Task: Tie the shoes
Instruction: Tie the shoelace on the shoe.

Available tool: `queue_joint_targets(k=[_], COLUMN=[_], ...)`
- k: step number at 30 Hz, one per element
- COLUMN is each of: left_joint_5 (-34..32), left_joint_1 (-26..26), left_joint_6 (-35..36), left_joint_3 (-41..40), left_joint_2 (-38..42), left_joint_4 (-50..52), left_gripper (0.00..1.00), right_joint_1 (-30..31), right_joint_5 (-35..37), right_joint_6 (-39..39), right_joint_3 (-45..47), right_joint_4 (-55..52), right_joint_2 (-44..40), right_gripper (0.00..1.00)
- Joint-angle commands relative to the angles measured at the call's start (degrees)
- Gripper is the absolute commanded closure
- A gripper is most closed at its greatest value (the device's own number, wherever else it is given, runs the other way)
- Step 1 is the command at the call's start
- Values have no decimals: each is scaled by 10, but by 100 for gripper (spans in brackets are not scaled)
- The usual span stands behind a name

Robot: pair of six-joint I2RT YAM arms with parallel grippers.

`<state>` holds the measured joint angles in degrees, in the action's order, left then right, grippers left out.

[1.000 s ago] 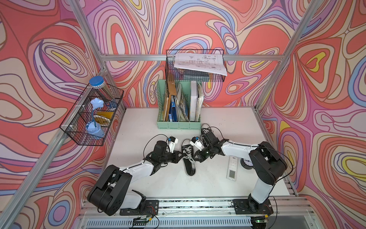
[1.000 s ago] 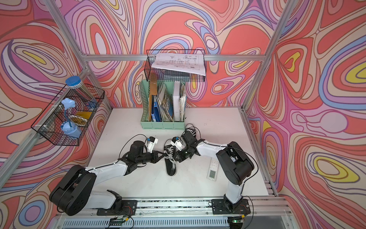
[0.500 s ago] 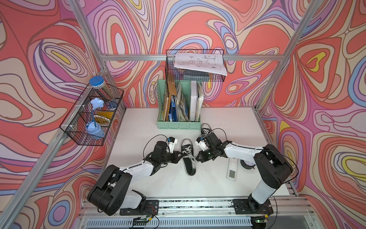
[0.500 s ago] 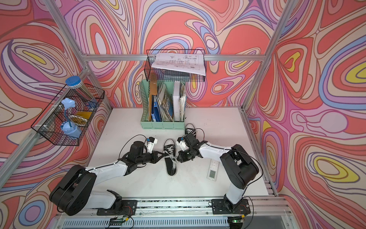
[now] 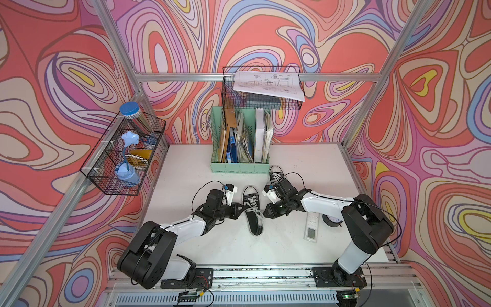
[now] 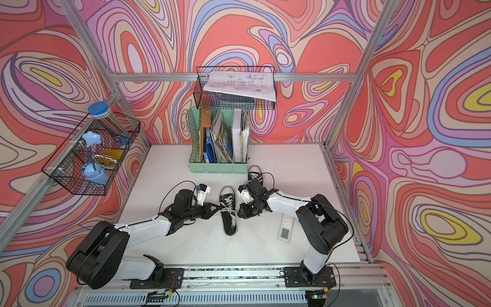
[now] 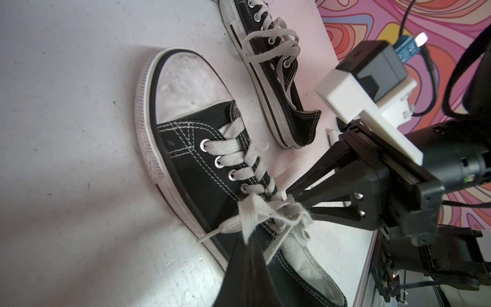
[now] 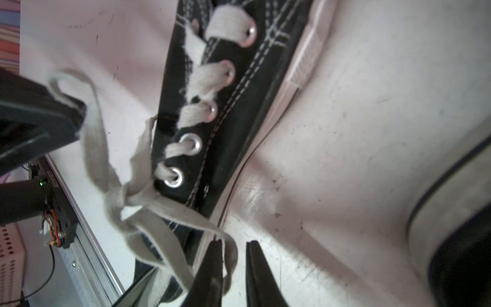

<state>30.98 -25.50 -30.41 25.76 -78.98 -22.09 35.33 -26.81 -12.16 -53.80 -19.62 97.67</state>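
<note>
The sneaker (image 5: 252, 212) you are tying lies mid-table, its long axis running front to back, toe toward the green file organizer (image 5: 239, 168). Its bow (image 8: 119, 196) sits over the tongue, one loop going out to each side. Your left gripper (image 5: 241, 208), just left of the shoe, is clamped on its loop. Your right gripper (image 8: 235, 242), just right of it, stands narrowly parted, with the other loop (image 8: 233, 256) draped loose there, not pinched. Tightening likely means pulling crosswise to the shoe, so close the right first. The second sneaker (image 5: 275, 172) lies behind the right gripper, nearer that arm.
</note>
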Motion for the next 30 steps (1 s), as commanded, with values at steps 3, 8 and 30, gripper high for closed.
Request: queue_joint_targets(k=[3, 8, 30], left_joint_5=[11, 12, -34], left_joint_1=[2, 2, 6], left_joint_6=[9, 10, 2], left_joint_3=[-3, -2, -12], left_joint_2=[-6, -5, 8], left_joint_4=[-5, -5, 20], left_gripper=[100, 100, 100], right_joint_1=[3, 3, 3], right_joint_5=[-42, -50, 36], right_joint_6=[62, 86, 4], right_joint_3=[-32, -46, -24], right_joint_4=[14, 12, -35], right_joint_2=[16, 33, 9], right_gripper=[75, 73, 100])
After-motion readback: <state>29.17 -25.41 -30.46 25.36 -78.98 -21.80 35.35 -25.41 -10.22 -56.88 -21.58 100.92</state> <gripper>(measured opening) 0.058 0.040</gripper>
